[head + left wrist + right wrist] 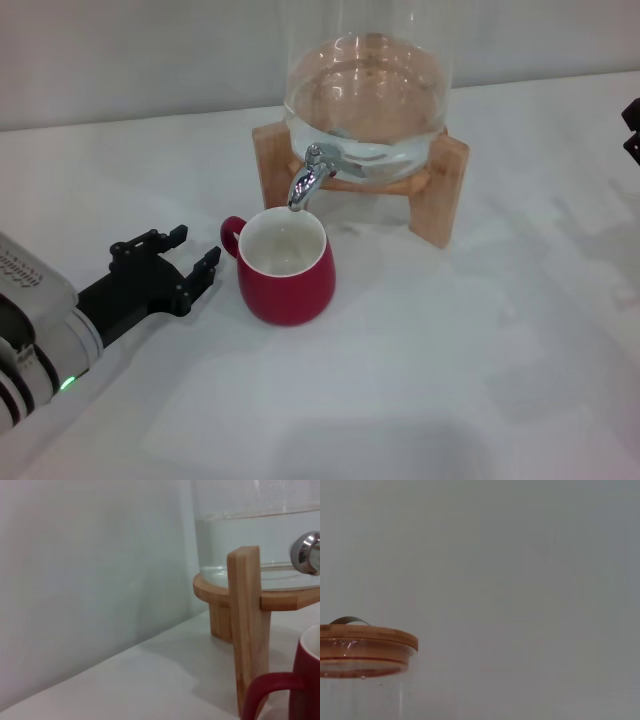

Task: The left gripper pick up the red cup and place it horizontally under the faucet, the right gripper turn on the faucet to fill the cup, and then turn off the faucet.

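Note:
The red cup (288, 272) stands upright on the white table, its cream inside showing, right below the spout of the chrome faucet (308, 178). Its loop handle points toward my left gripper (197, 247), which rests open just left of the cup, a small gap away, with nothing between its fingers. In the left wrist view the red cup (306, 680) and its handle sit close by, and a chrome part of the faucet (306, 552) shows above. Only a black bit of my right gripper (632, 128) shows at the far right edge, well away from the faucet.
The faucet is fixed to a clear glass dispenser (365, 90) holding water, on a wooden stand (445, 190). One stand leg (248, 630) rises beside the cup's handle. The dispenser's wooden lid (365, 645) shows in the right wrist view. A pale wall runs behind.

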You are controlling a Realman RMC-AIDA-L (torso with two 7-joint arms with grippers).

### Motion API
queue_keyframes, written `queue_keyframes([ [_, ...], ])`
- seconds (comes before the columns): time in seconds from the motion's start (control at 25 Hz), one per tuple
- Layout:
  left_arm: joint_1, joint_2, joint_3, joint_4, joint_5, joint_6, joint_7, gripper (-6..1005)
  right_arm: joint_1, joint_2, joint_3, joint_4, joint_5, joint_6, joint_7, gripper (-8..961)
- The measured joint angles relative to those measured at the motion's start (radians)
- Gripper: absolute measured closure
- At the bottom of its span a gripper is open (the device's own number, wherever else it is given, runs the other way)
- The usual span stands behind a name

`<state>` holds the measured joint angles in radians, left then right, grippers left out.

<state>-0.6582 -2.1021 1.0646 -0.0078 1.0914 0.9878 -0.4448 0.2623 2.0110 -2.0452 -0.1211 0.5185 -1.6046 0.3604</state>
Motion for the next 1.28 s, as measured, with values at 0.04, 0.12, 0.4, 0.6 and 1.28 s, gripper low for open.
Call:
queue_keyframes([
  [0.04,0.004,0.0,0.0,0.002,-0.004,0.0,0.0,497,0.0,0.0,-0.001,0.0,0.0,0.0,0.0,80],
  [0.12,0.014,0.001,-0.001,0.01,-0.017,0.001,0.0,497,0.0,0.0,-0.001,0.0,0.0,0.0,0.0,80],
  [0.4,0.083,0.001,-0.002,0.064,-0.103,0.038,0.02,487,-0.004,0.0,-0.003,0.0,0.0,0.0,0.0,81],
  [0.6,0.113,0.004,-0.002,0.067,-0.183,0.118,0.06,484,-0.005,0.0,-0.003,0.0,0.0,0.0,0.0,81],
  [1.28,0.199,0.0,-0.002,0.057,-0.428,0.303,0.182,484,0.0,0.0,-0.035,0.0,0.0,0.0,0.0,80],
])
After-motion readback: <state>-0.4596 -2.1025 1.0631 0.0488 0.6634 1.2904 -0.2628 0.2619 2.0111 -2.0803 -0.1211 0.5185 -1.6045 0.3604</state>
